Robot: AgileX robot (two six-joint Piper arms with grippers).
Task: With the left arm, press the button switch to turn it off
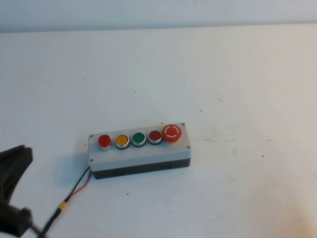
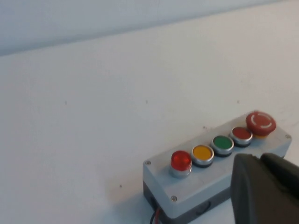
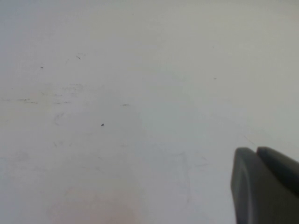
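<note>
The grey five-button box (image 1: 141,151) lies mid-table. The button switch (image 1: 104,141), small, round, bright red with a silver ring, sits at the box's left end beside the yellow button (image 1: 122,140). In the left wrist view the button switch (image 2: 181,161) glows red next to the yellow button (image 2: 202,153). My left gripper (image 2: 259,161) is shut and empty, hovering off to the left of the box, short of the buttons; its black arm (image 1: 12,188) shows at the lower left of the high view. My right gripper (image 3: 256,153) is shut over bare table.
On the box, a green button (image 1: 138,138), a darker red flat button (image 1: 155,136) and a big red mushroom button (image 1: 172,132) follow to the right. Black and red wires (image 1: 74,191) run from the box's left end toward my left arm. The white table (image 1: 223,74) meets a wall behind.
</note>
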